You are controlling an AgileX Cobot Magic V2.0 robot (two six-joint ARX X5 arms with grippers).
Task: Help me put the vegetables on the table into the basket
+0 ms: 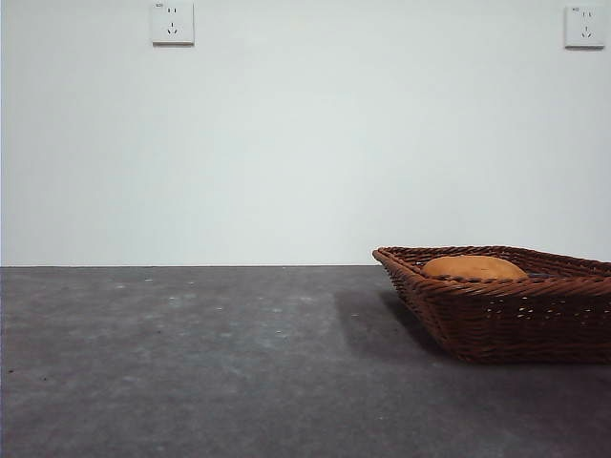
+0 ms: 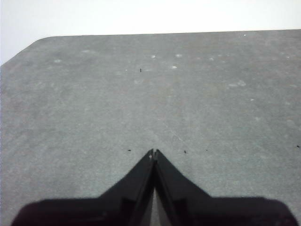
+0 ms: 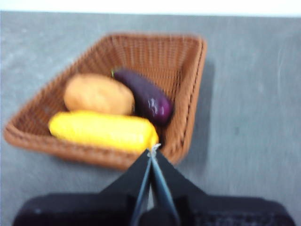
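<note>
The brown wicker basket point(image 3: 186, 61) lies on the dark grey table point(image 3: 249, 94), and all three vegetables rest inside it. In the right wrist view the yellow cob point(image 3: 101, 131) lies along the near wall, the orange-brown potato point(image 3: 98, 94) behind it, the purple eggplant point(image 3: 146, 95) beside them. My right gripper point(image 3: 153, 149) hangs shut and empty above the basket's near rim. The front view shows the basket point(image 1: 506, 315) at the right with only the potato's top point(image 1: 474, 267) above its rim. My left gripper point(image 2: 154, 152) is shut over bare table point(image 2: 141, 94), holding nothing.
Two wall sockets point(image 1: 173, 23) point(image 1: 584, 26) sit on the white wall behind the table. The table's rounded far corner point(image 2: 42, 41) shows in the left wrist view. No arm appears in the front view.
</note>
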